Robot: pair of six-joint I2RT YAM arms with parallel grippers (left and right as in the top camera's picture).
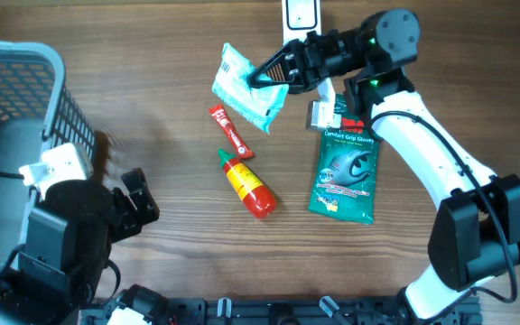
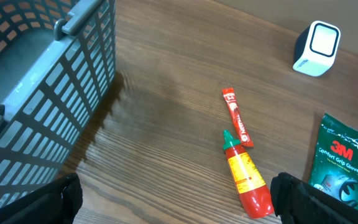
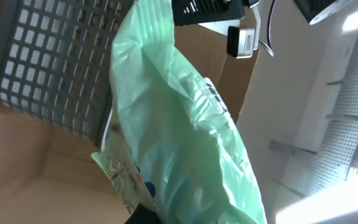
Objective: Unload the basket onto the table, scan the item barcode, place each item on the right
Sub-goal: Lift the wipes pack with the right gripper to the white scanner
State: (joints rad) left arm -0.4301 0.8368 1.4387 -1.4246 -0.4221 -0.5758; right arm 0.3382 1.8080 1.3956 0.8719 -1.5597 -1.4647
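Your right pincer (image 1: 273, 74) is clamped on the right edge of the pale green packet (image 1: 245, 88). From overhead, it holds the packet off the tabletop (image 1: 152, 99) at the far side, just near-left of the white scanner (image 1: 301, 13). The right arm starts at the near right corner. Its white forearm runs diagonally to the far side, and the wrist bends so the pincer points left. The packet hangs tilted, with its lower corner just right of the near half of the red sachet (image 1: 230, 130). Your left pincer (image 1: 143, 203) is held high at the near left, beside the grey basket (image 1: 25, 81). Its jaws are apart and hold nothing. Between the arms lie the sachet and the red sauce bottle (image 1: 249, 185), almost end to end. The green glove pack (image 1: 346, 171) lies flat to their right, under the right forearm.

In your left wrist view, the two dark fingers (image 2: 48, 200) stand wide at the bottom corners, and bare wood shows between them. The basket wall fills the left side, the sachet and bottle lie ahead, the glove pack is at the right edge and the scanner is at the far right.

In your right wrist view, the crinkled packet fills the middle of the tilted frame. Only a dark sliver of the pincer shows at the bottom edge, touching the packet. I can't make out a barcode on the face that shows here.
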